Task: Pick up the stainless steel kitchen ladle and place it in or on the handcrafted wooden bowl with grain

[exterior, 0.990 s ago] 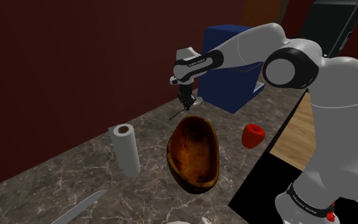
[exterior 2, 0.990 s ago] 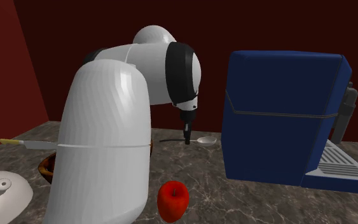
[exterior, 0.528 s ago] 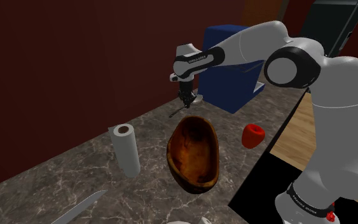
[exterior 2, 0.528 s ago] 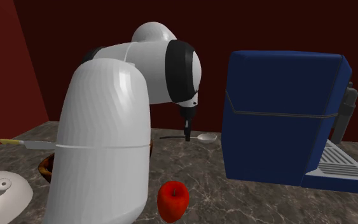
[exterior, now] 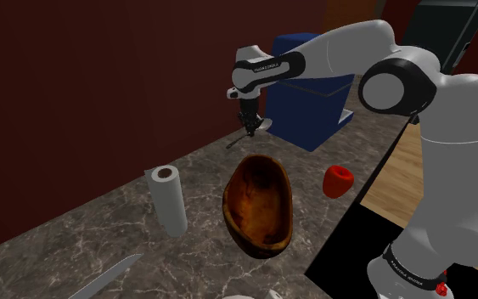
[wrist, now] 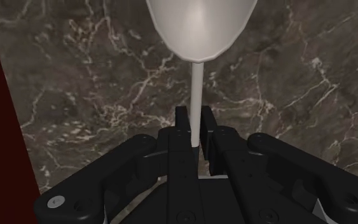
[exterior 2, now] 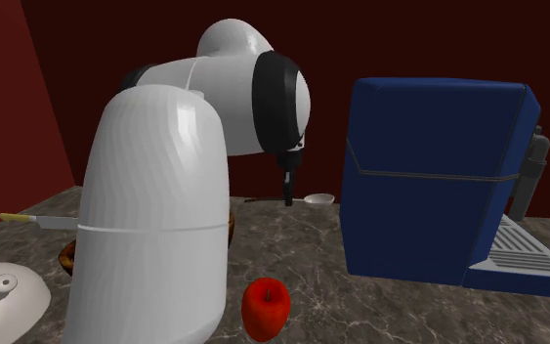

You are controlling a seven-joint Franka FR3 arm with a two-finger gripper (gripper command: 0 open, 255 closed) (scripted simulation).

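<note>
Ladle (wrist: 199, 25) lifted higher since before; hand (wrist: 195, 118) clamped on its thin handle (scoop just ahead of hand).

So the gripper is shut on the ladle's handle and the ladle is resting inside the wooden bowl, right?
Not quite. The gripper is shut on the handle of the ladle, but the ladle is not inside the wooden bowl. It hangs above the counter, past the bowl's far end, as the shoulder view shows.
</note>
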